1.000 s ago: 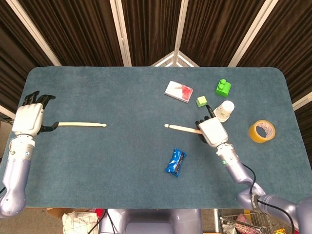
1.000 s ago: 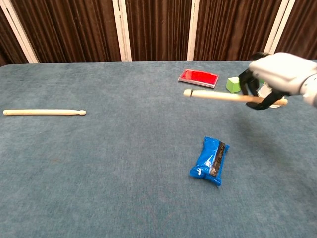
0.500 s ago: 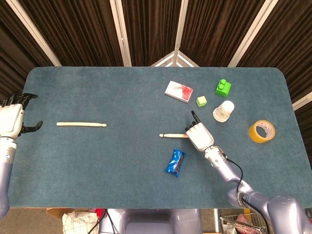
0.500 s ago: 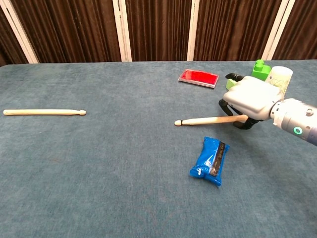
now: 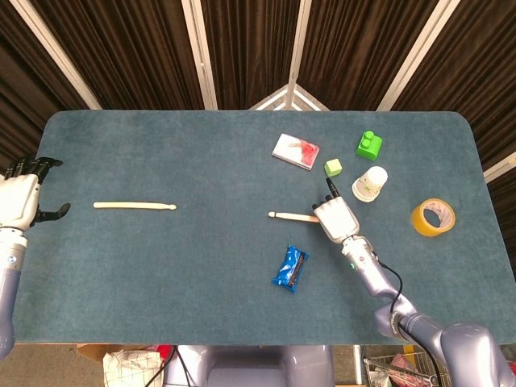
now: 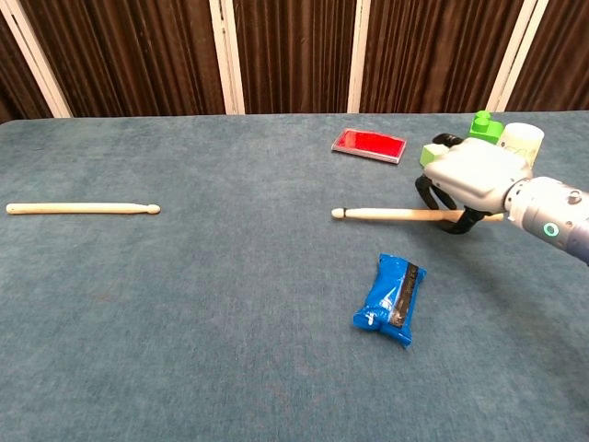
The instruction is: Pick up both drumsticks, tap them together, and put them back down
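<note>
One drumstick (image 5: 133,206) (image 6: 81,209) lies flat on the blue table at the left, tip pointing right. My left hand (image 5: 19,202) hangs open past the table's left edge, a short gap from that stick's butt; the chest view does not show it. The other drumstick (image 5: 290,216) (image 6: 391,215) runs level just above or on the cloth at centre right, tip pointing left. My right hand (image 5: 335,218) (image 6: 473,179) holds it near the butt, fingers curled around and under it.
A blue snack packet (image 5: 290,268) (image 6: 390,298) lies just in front of the right stick. Behind the right hand sit a red packet (image 5: 296,151) (image 6: 369,145), a small green cube (image 5: 333,168), a green block (image 5: 368,145) and a white cup (image 5: 370,184); a tape roll (image 5: 433,217) lies to its right.
My right hand brought its drumstick down from the air to table level and levelled it. My left hand drew away from the left stick's butt to beyond the table edge.
</note>
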